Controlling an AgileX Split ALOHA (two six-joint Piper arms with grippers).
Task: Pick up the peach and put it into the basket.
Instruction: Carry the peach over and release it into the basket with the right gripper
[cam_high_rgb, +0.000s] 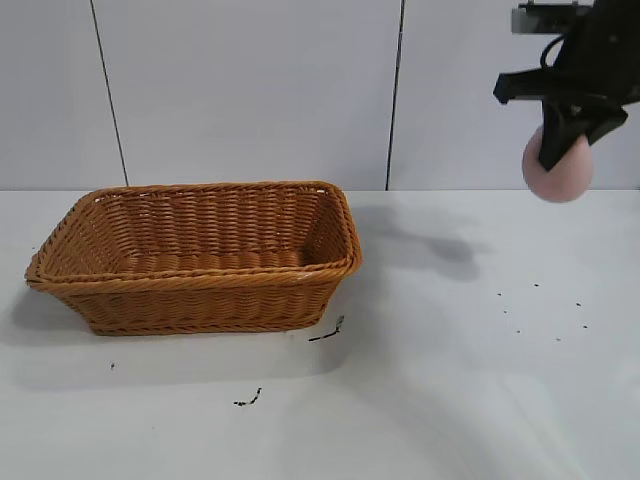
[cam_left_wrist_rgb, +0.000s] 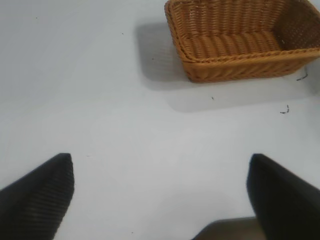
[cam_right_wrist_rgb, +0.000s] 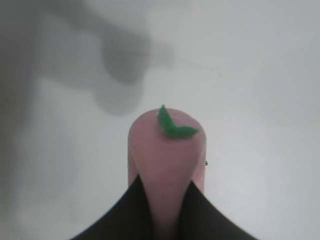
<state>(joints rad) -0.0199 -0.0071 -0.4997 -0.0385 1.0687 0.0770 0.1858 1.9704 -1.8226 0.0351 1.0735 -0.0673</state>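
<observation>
Pink peach (cam_high_rgb: 560, 172) hangs clamped in my right gripper (cam_high_rgb: 562, 140) at upper right, clear of the table (cam_high_rgb: 470, 380); wicker basket (cam_high_rgb: 200, 262) sits left of centre. My left gripper (cam_left_wrist_rgb: 160, 192) stands spread wide.

So that's 1 peach (cam_high_rgb: 558, 170) with 1 little green leaf (cam_right_wrist_rgb: 173, 126), 1 wicker basket (cam_high_rgb: 200, 258), 2 claws, and 2 dark twiggy scraps (cam_high_rgb: 328, 331) on 1 white bench (cam_high_rgb: 470, 400).

Bright even light, soft blurred shadows.
</observation>
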